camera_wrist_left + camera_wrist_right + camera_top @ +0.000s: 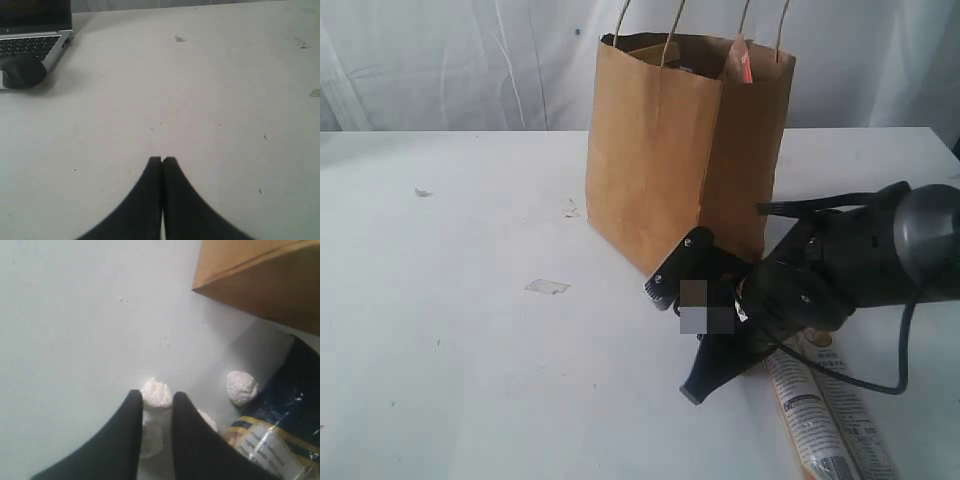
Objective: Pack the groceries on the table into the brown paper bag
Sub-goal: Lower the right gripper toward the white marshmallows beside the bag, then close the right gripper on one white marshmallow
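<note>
Pale, wrinkled curtain backdrop [450, 60]; silver laptop [30, 42] and dark mouse [22, 71] nearby.

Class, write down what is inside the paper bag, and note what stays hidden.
Only an orange strip pokes above the rim of the bag. Everything lower inside is covered by the bag's paper walls, so the rest of its contents cannot be seen.

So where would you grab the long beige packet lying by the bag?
Pinch the long beige packet across its narrow width, coming straight down from above: it lies flat on the table, so only the two long edges fit between jaws. Its end nearer the brown paper bag sits under the right arm.
</note>
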You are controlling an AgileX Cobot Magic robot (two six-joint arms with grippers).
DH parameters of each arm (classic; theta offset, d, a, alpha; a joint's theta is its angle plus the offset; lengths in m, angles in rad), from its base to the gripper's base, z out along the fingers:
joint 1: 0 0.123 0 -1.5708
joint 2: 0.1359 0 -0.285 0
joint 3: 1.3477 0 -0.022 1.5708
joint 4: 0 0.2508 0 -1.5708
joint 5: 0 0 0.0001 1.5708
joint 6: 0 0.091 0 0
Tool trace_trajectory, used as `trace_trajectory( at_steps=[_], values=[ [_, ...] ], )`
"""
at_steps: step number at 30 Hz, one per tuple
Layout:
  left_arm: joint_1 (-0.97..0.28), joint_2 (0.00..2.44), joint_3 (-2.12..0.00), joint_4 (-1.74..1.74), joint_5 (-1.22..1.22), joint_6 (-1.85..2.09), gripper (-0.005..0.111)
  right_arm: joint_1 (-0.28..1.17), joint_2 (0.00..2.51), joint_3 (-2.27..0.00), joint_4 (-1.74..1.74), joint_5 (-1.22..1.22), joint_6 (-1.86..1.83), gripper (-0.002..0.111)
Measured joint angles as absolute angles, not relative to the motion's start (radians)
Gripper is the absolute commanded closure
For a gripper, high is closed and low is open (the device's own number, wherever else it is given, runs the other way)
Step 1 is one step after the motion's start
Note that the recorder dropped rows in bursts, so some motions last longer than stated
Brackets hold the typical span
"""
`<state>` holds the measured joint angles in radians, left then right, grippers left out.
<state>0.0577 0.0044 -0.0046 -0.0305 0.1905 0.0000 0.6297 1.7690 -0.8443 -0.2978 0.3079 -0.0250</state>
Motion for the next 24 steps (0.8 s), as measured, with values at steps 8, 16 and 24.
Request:
trace_trajectory(
  at_steps=[8, 16, 24],
  values=[
    [0.058, 0.004, -0.005, -0.03, 0.19, 0.0, 0.107, 0.63, 1.709, -0.846, -0.275, 0.3, -0.019, 0.108],
    [0.058, 0.004, -0.005, -0.03, 0.19, 0.0, 0.107, 0.63, 1.566, -0.846, -0.162, 0.307, -0.019, 0.09],
    [0.058, 0.004, -0.005, -0.03, 0.19, 0.0, 0.107, 0.63, 1.655, -0.846, -0.133, 0.267, -0.019, 0.066]
  ],
)
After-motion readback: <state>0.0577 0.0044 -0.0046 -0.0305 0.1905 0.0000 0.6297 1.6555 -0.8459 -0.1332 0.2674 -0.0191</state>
